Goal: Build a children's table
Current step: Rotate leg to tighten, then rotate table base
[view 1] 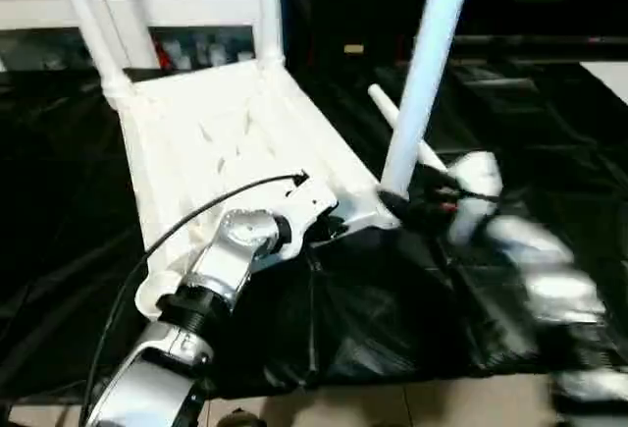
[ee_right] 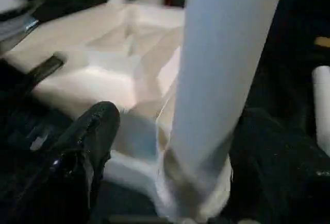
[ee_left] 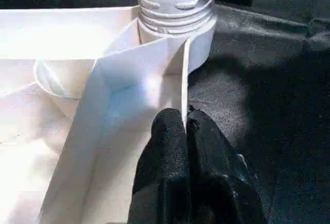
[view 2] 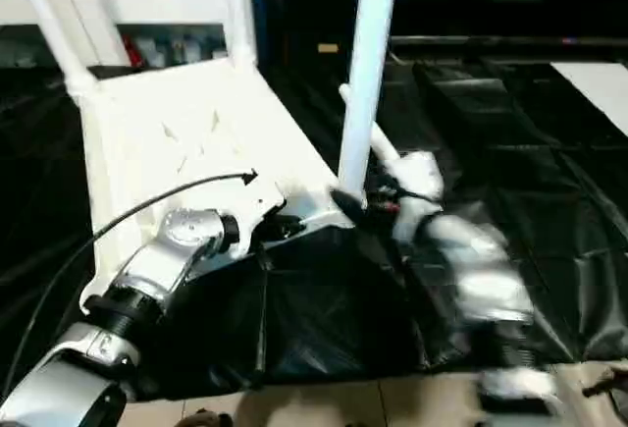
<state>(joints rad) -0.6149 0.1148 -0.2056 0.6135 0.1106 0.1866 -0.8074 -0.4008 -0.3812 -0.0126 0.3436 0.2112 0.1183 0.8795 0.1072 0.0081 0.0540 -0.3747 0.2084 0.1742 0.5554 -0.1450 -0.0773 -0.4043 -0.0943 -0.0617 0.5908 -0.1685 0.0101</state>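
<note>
Left wrist view shows the left gripper (ee_left: 185,126) pinching the thin rim of the table (view 1: 226,123), which lies upside down on black sheet (view 1: 392,319). A leg (view 1: 427,64) stands in the near corner socket. Right wrist view shows the right gripper (ee_right: 170,147) spread around this leg, not touching.

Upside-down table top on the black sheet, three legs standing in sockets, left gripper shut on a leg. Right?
Not quite: the left gripper is shut on the thin rim wall of the table top, beside the near leg, not on a leg. The left wrist view shows it. The rest stands.
</note>
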